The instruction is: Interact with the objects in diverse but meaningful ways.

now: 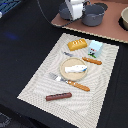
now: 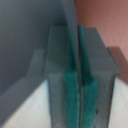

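One striped beige placemat (image 1: 35,82) lies on the dark table, and on it sit one yellow bread-like block (image 1: 77,44), one pale blue carton (image 1: 95,48), one round wooden plate (image 1: 64,72) with a white tube (image 1: 75,69) lying across it, one fork (image 1: 54,77) with a wooden handle, one knife with an orange-brown wooden handle beside the carton, and one dark brown sausage stick near the mat's front edge. Behind the mat, a pinkish board (image 1: 100,30) carries two grey pots, a saucepan (image 1: 65,11) and a wider pot (image 1: 93,15), side by side.

The exterior view shows the white gripper (image 1: 75,10) down at the saucepan, covering part of it. Only the wrist view reveals the grip: two grey fingers with green rubbery pads (image 2: 73,95) are nearly together, pinching a thin grey metal edge, probably the saucepan's rim, though the close-up is blurred. The pink board shows only at that view's right.

The bread block is rounded and glossy; the carton is boxy with a printed face.
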